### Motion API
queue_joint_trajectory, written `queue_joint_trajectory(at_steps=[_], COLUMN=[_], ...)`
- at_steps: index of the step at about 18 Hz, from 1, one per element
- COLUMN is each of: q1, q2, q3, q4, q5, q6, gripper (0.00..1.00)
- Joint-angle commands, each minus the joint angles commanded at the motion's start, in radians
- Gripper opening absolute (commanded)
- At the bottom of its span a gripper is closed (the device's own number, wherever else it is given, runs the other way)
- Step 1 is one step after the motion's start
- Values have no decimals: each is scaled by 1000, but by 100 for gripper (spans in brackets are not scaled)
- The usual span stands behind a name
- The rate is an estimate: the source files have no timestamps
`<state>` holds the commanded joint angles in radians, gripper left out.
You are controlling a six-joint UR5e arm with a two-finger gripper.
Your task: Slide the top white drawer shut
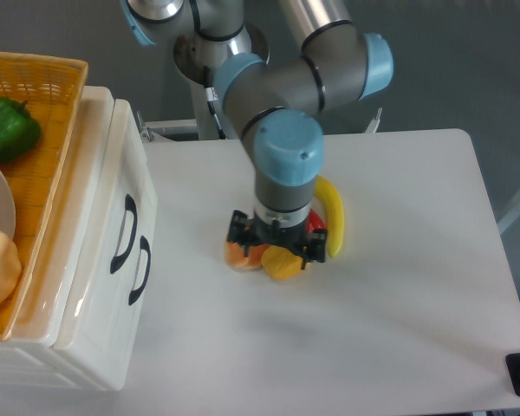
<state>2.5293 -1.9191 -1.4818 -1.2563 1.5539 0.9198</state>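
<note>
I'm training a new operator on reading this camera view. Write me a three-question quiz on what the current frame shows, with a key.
1. True or false: the tool is touching the black handle of the top white drawer.
2. Which item lies just right of the arm's wrist? A) banana B) green pepper C) orange wicker basket
3. Fill in: the green pepper sits in the ______.

Key:
1. False; the tool hangs over the toy food on the table, well clear of the handles.
2. A
3. orange wicker basket
</note>
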Motion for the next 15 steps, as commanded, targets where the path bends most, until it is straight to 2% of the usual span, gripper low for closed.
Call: queue_joint_trajectory(at_steps=[3,5,9,15], q1=[32,48,88,105], q2=[2,2,6,21], q3=[0,-3,2,-3], q4=[11,60,75,77], q5=[3,6,23,20], q6=[173,263,307,341], gripper=[100,100,100,100])
